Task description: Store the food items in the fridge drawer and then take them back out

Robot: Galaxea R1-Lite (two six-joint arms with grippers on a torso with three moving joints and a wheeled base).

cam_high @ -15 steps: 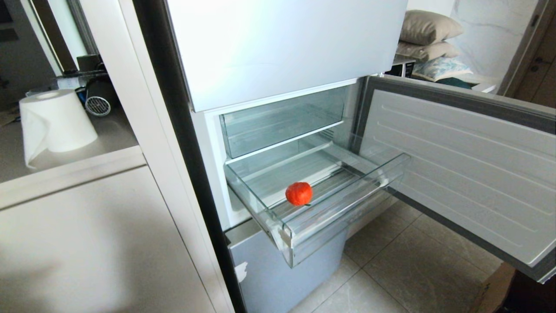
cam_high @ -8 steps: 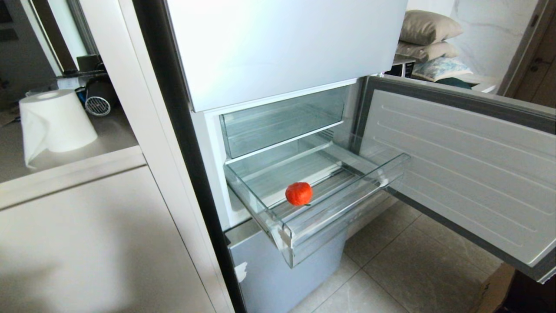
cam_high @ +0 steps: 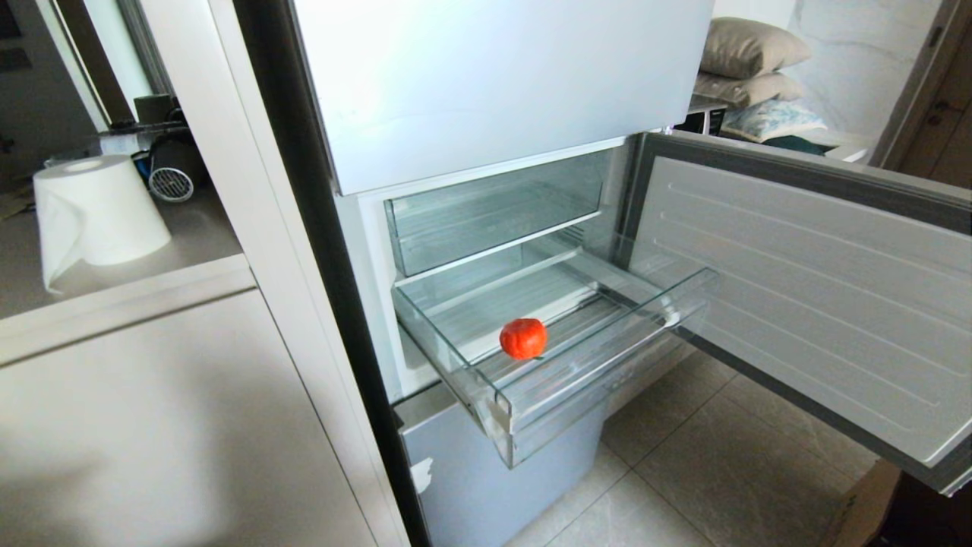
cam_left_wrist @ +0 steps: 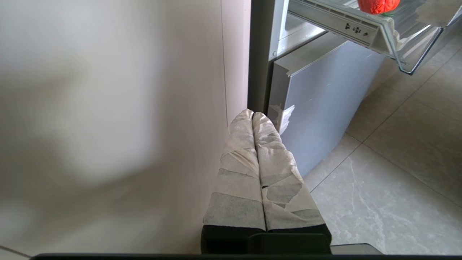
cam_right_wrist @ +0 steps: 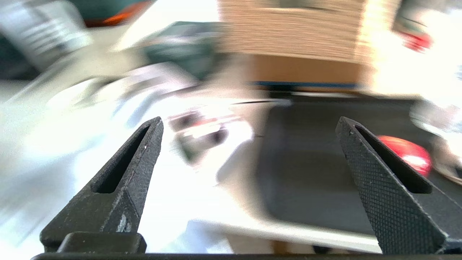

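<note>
One food item, a round orange-red fruit (cam_high: 523,338), lies in the clear fridge drawer (cam_high: 600,380), which is pulled out of the open fridge. The left wrist view catches the same fruit (cam_left_wrist: 378,5) above the drawer's front lip (cam_left_wrist: 408,43). Neither arm shows in the head view. My left gripper (cam_left_wrist: 252,115) hangs low beside the cabinet side and the fridge's bottom corner, its taped fingers pressed together with nothing between them. My right gripper (cam_right_wrist: 249,124) stands wide open and empty, away from the fridge, facing a blurred dark surface and room clutter.
The fridge door (cam_high: 820,304) stands open to the right of the drawer. A white cabinet side (cam_high: 152,425) fills the left, with a paper roll (cam_high: 95,209) on the counter. Tiled floor (cam_high: 714,471) lies below. A red object (cam_right_wrist: 408,153) shows behind the right finger.
None in the head view: fruit, drawer and door stand as before, and no arm enters it.
</note>
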